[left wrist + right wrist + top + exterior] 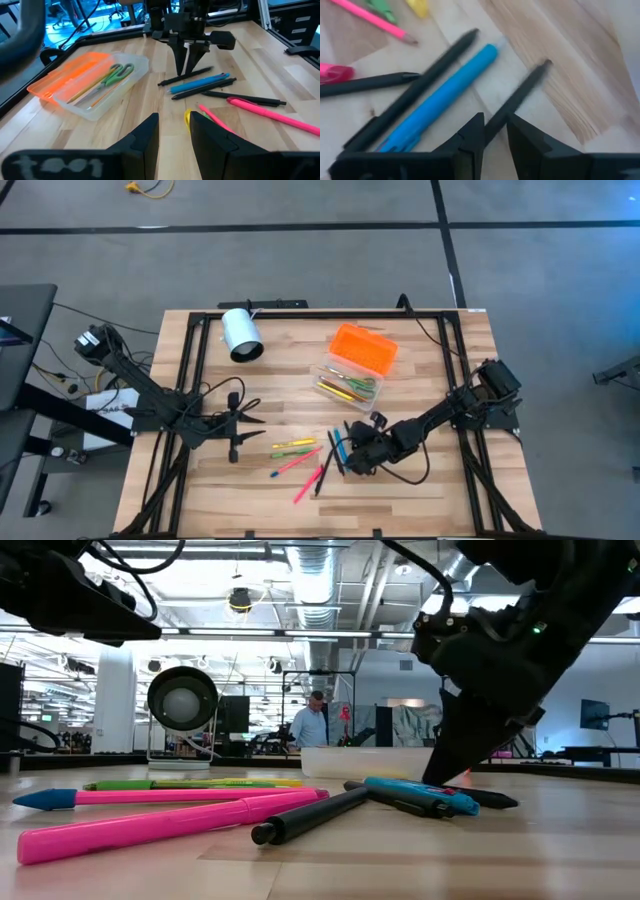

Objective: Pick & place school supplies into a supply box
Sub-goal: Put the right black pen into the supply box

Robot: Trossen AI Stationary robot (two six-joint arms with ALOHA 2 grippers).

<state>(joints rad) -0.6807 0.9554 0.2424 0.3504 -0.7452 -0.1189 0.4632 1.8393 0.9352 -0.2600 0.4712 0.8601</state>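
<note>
Right tool (pixel 495 131) parted around black pen (pixel 517 100), not yet clenched, left tool (pixel 174 131) parted, empty

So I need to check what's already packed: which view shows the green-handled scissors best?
The left wrist view: the scissors lie in plain sight in the clear base of the supply box, beside pencils. The high view shows them only as a small green shape. The low and right wrist views do not show them.
</note>
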